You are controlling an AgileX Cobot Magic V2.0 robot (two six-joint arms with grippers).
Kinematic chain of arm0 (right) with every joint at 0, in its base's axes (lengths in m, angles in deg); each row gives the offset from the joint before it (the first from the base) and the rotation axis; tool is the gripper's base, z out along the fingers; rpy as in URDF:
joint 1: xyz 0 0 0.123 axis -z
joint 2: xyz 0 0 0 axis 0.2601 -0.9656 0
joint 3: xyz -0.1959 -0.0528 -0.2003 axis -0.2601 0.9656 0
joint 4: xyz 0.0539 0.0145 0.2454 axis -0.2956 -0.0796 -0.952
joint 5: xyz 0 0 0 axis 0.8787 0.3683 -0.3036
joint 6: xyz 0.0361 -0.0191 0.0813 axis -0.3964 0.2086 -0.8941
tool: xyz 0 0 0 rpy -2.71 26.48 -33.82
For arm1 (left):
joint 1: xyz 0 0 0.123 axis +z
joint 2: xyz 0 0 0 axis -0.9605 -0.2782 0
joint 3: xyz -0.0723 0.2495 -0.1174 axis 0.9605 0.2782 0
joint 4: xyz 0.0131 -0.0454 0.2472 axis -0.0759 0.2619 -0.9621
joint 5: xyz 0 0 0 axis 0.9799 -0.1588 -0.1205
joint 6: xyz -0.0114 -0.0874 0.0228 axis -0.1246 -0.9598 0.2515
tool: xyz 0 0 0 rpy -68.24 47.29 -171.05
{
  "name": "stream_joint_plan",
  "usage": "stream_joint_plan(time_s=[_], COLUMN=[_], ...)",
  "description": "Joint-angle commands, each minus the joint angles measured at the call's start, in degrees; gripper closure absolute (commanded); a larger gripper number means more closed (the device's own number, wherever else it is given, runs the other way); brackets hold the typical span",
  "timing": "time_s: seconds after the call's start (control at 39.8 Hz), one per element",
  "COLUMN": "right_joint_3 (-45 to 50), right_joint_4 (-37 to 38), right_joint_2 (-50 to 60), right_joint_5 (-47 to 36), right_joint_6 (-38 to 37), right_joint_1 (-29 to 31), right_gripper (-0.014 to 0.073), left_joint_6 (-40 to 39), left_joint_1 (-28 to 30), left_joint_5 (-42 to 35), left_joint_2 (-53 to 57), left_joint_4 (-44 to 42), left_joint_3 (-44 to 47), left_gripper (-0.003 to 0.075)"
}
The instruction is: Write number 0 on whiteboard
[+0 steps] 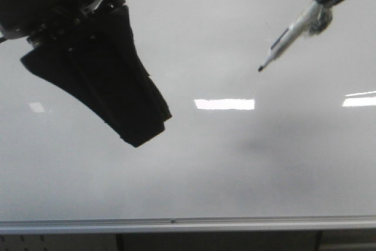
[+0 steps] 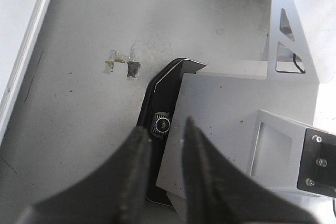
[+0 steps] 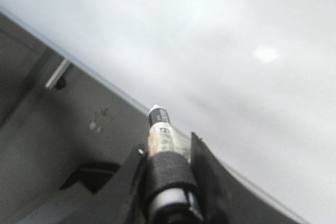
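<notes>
Two arms show in the front view, and only the right one is doing the task's work. The right end effector is pinching a marker between its fingers, barrel wedged tightly, tip pointing forward and down toward the whiteboard. In the front view the black tip hangs over the right part of the board, to the far side of the bright light reflections; whether it touches the surface or sits just off it I cannot tell. Holding the marker at a slant like this probably lets the tip meet the board cleanly while the fingers stay off the surface.

No stroke is visible anywhere on the board, so the number 0 does not yet exist; by my judgement the writing has not begun, and the next move calls for light, steady contact at the tip.

The left end effector hangs as a dark shape over the left part of the board, well apart from the marker. In its wrist view its fingers stand nearly pressed together with only a narrow gap, holding nothing, above a grey floor and a metal frame. It looks parked out of the way so the right arm has free room.

No containers appear in any view.
</notes>
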Motion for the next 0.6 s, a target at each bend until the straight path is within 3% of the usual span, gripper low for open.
stream_joint_plan(time_s=[0.0, 0.28, 0.48, 0.58], right_joint_3=[-3.78, -13.94, -24.75, -29.24], right_joint_4=[-1.19, 3.19, 14.4, 16.37], right_joint_2=[2.47, 0.95, -5.53, -8.89], right_joint_5=[-4.41, -0.39, 2.99, 4.28], right_joint_6=[0.39, 0.18, -8.86, -10.82], right_joint_1=[0.4, 0.4, 0.13, 0.14], right_gripper=[0.0661, 0.0658, 0.0651, 0.0651], left_joint_6=[-0.43, -0.43, -0.43, -0.43], left_joint_1=[-0.31, -0.31, -0.31, -0.31], left_joint_5=[-0.45, -0.45, -0.45, -0.45], left_joint_2=[2.16, 2.16, 2.16, 2.16], left_joint_4=[2.49, 2.49, 2.49, 2.49], left_joint_3=[-1.92, -1.92, -1.92, -1.92], left_gripper=[0.0741, 0.074, 0.074, 0.074])
